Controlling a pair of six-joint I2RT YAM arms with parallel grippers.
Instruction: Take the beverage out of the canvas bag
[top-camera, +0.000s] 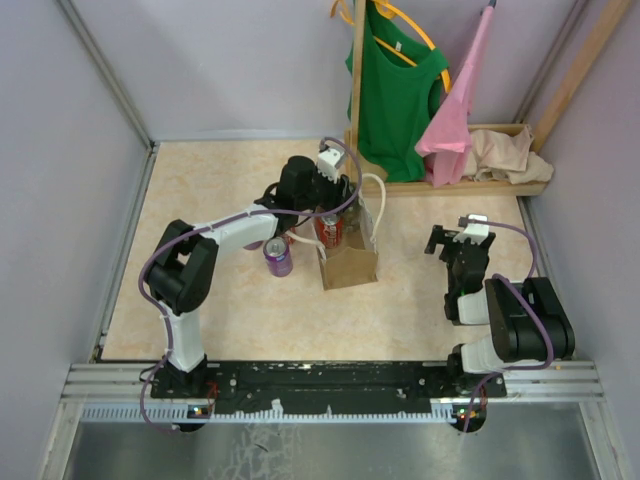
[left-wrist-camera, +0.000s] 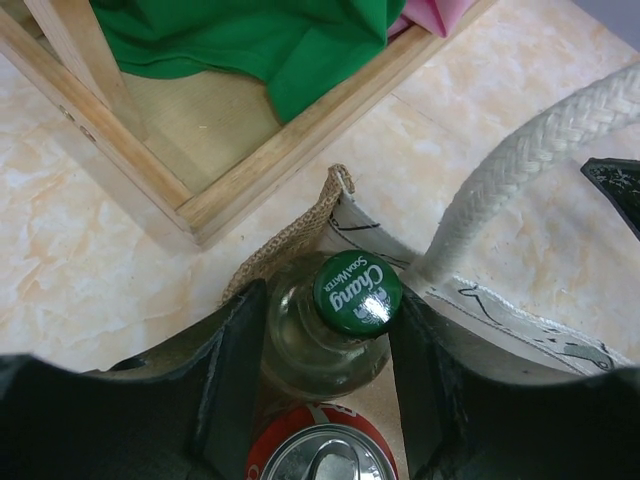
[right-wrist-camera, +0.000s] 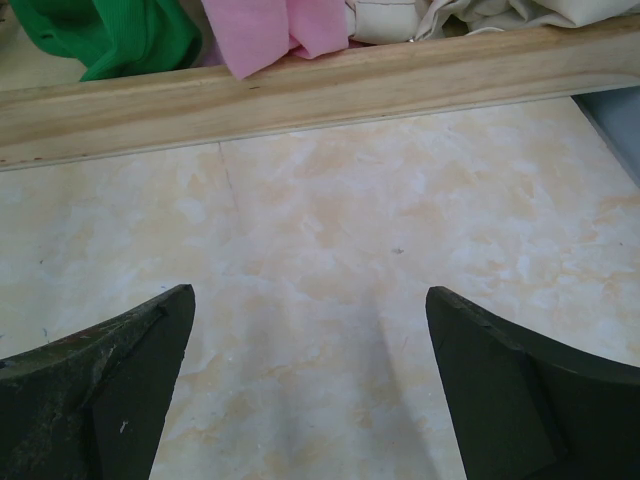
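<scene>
Straddling one green-capped glass bottle (left-wrist-camera: 345, 310), one red can (left-wrist-camera: 322, 452) at its six o'clock, in tan canvas bag (top-camera: 350, 268): left gripper (left-wrist-camera: 325, 322); right gripper (right-wrist-camera: 308, 295) released.

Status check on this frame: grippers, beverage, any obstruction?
Left gripper straddling green-capped bottle in canvas bag, grip unconfirmed. Right gripper open, empty, off to the side. Red can packed beside bottle; rope handle close alongside.
</scene>
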